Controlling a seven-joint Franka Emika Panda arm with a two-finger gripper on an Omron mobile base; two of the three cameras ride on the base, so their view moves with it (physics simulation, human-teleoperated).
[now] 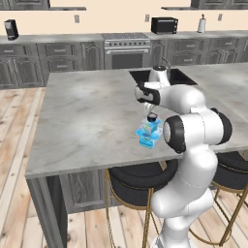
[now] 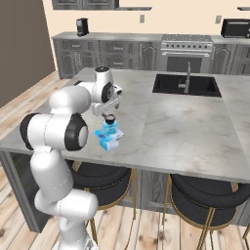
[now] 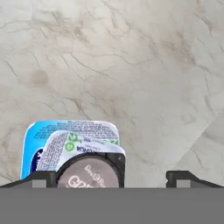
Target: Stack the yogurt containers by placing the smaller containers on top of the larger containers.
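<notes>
Bare counter (image 3: 144,65) around yogurt stack (image 3: 74,151)

The table (image 1: 87,121) looks like smooth veined marble; the stacked yogurt tubs (image 1: 149,133) look like glossy printed plastic.

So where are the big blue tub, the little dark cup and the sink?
big blue tub (image 3: 33,144), hand view, bare lid corner.
little dark cup (image 3: 89,173), hand view, its lid.
sink (image 2: 171,84), right base view, dark basin.

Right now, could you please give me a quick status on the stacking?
Tool open, above the stack. Dark cup on small tub, small tub on big blue tub. Nothing else close to the stack on the counter.
</notes>
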